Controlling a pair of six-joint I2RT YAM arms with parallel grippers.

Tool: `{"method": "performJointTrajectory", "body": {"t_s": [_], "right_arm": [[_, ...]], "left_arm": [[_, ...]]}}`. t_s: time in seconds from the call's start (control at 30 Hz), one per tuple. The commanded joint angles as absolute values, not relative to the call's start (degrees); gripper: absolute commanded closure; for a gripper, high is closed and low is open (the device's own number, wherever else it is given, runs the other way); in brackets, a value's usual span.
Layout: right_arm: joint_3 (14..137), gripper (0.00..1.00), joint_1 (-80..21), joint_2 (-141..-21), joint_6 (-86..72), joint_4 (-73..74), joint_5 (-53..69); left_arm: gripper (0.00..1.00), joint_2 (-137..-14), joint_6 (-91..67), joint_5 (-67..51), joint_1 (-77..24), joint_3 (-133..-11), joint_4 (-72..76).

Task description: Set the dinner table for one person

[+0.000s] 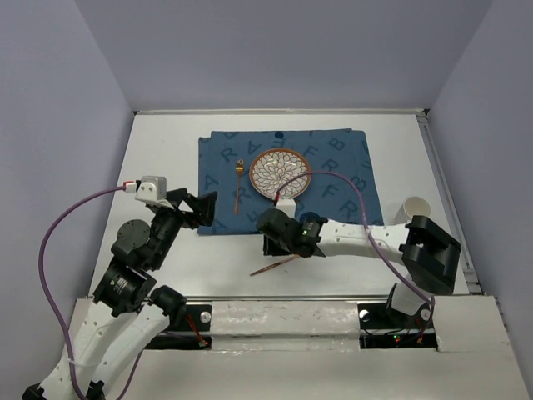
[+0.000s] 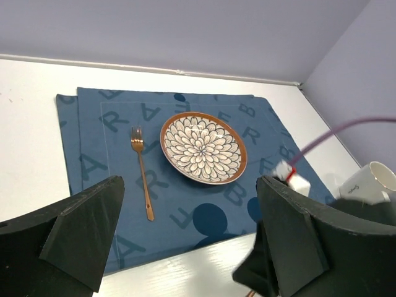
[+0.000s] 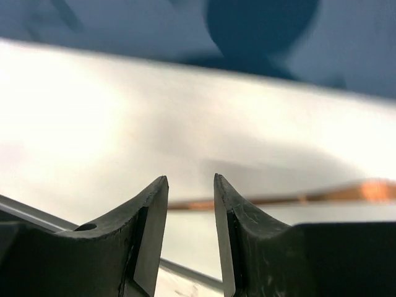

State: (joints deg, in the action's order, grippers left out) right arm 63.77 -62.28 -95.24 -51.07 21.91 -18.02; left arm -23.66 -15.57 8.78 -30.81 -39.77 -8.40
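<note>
Right gripper [image 3: 190, 180], its jaws slightly parted and holding nothing, hangs low over the white dinner table [image 1: 166, 158], just in front of the blue lettered placemat [image 1: 225, 158]. A thin copper utensil [image 1: 275, 266] lies on the table close by. Left gripper [image 2: 189, 185], spread wide and empty, hovers at the placemat's near left corner. On the placemat sits a patterned plate [image 1: 280, 173], with a fork [image 1: 238, 187] to its left.

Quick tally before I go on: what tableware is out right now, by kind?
Patterned plate: 1
Copper fork: 1
White mug: 1
Thin copper utensil, type unclear: 1
Total: 4
</note>
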Motion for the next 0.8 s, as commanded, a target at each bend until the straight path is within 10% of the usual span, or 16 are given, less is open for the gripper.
{"method": "performJointTrajectory", "body": {"t_s": [0.0,0.23,0.77], "right_arm": [[58.1,0.57,-67.0,-92.5,-64.8,26.2,-23.2],[60.8,0.38,-69.5,-96.2,-72.0,31.6,-24.0],[64.1,0.48,-69.5,-101.9,-77.3,39.9,-27.7]], "left_arm": [[0.01,-22.9,-15.6,7.9,-31.6,-40.3,-5.8],[0.01,-23.1,-15.6,7.1,-32.3,-40.2,-5.5],[0.02,-23.1,-15.5,6.5,-34.5,-40.2,-5.4]]}}
